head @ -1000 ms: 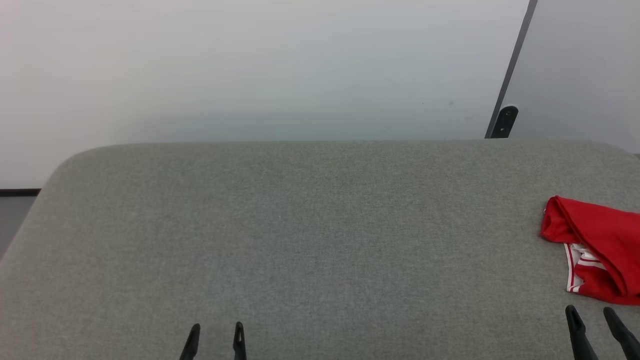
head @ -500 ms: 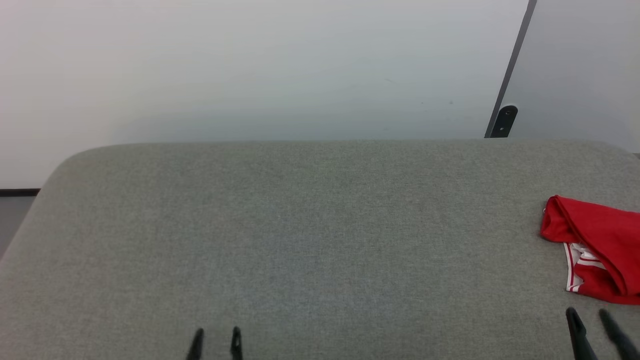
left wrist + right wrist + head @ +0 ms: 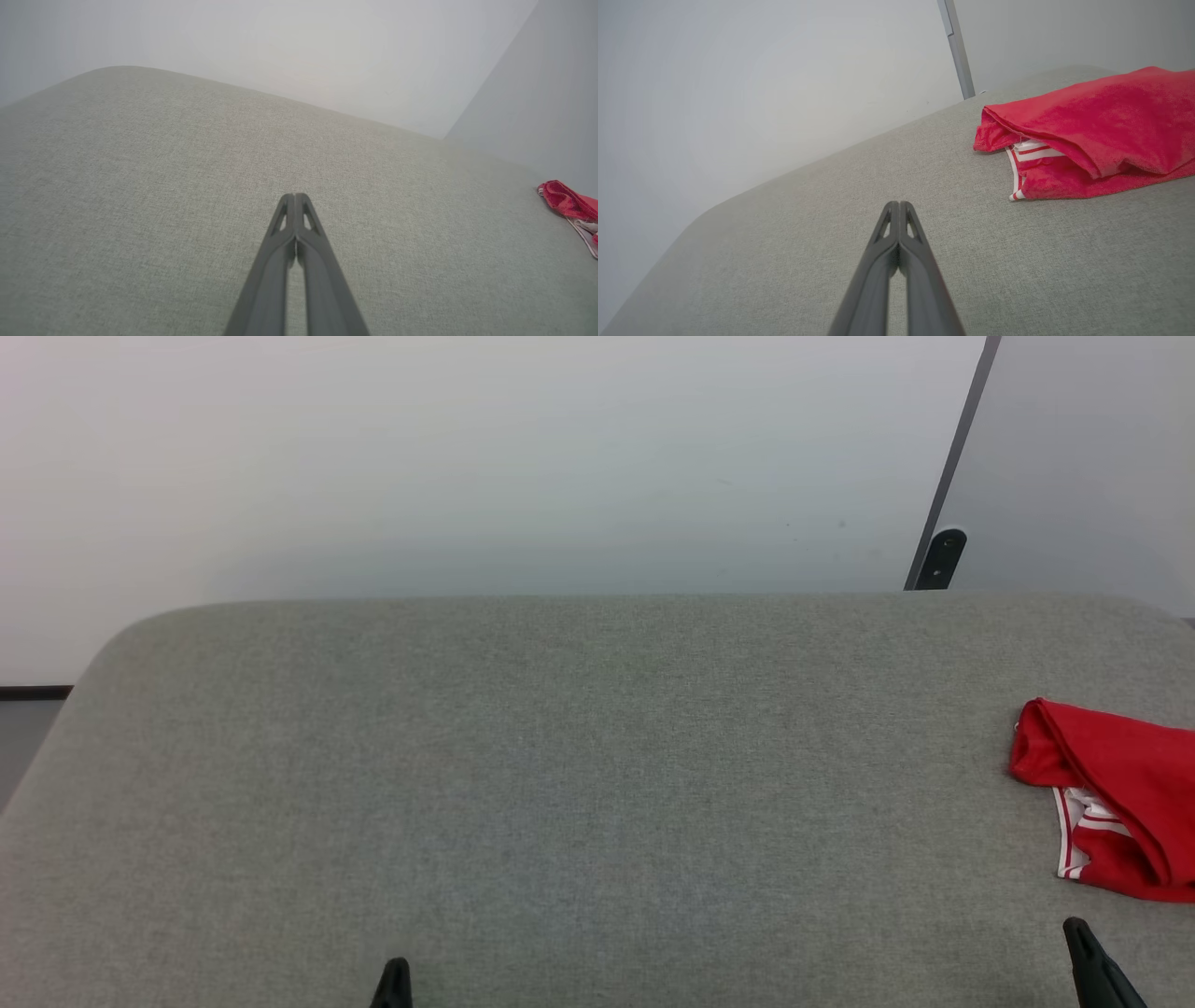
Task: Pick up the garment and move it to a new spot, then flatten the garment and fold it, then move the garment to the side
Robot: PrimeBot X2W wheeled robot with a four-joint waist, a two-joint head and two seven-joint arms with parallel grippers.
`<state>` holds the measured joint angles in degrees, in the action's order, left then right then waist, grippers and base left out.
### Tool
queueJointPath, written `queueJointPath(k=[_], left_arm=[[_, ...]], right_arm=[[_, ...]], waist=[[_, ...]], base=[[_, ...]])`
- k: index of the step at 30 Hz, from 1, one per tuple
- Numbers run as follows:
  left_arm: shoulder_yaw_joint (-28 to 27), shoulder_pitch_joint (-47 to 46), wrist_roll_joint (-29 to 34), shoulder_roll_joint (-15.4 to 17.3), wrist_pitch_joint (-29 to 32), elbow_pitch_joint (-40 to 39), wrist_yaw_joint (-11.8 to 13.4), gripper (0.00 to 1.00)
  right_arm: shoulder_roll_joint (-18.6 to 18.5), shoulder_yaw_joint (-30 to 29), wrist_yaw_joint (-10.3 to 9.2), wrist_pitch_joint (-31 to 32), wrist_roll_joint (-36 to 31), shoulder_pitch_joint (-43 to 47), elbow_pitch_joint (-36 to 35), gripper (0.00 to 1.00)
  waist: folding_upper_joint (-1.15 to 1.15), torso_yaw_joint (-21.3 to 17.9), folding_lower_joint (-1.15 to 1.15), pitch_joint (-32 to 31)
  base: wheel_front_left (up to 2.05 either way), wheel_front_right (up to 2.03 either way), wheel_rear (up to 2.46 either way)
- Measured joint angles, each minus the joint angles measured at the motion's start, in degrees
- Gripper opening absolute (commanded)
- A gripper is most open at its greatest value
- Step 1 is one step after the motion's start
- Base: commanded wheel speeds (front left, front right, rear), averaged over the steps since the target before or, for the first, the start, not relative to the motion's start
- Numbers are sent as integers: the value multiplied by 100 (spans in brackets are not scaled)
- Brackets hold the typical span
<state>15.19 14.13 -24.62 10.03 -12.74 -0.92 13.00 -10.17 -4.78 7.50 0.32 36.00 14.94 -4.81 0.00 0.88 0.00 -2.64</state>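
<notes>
The red garment point(image 3: 1116, 798) lies folded at the right edge of the grey padded surface, its white-and-red striped trim showing at its lower left; the lettering is hidden. From the right wrist, the garment point(image 3: 1087, 130) sits up and to the right of my right gripper point(image 3: 899, 205), which is shut on nothing and clear of the cloth. In the head view that right gripper point(image 3: 1078, 929) pokes up just below the garment. My left gripper point(image 3: 294, 198) is shut and empty over bare fabric, far left of the garment point(image 3: 570, 205). Its tip point(image 3: 396, 971) shows at the bottom edge.
The grey padded surface point(image 3: 579, 775) spreads wide, with rounded far corners. A pale wall rises behind it, and a dark post point(image 3: 943, 555) with a bracket stands at the back right. Floor shows past the left edge.
Both grippers have gone from open to shut and drawn back toward the bottom edge of the head view. The garment has stayed put.
</notes>
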Motion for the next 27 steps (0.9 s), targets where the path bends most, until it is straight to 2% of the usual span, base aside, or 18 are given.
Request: queueJointPath(k=[27], left_arm=[[-564, -702, -2446, -119, 522, 555, -704, 0]], right_arm=[[216, -14, 0, 180, 1963, -695, 648, 0]], waist=[[0, -20, 0, 65]], base=[[0, 0, 0]])
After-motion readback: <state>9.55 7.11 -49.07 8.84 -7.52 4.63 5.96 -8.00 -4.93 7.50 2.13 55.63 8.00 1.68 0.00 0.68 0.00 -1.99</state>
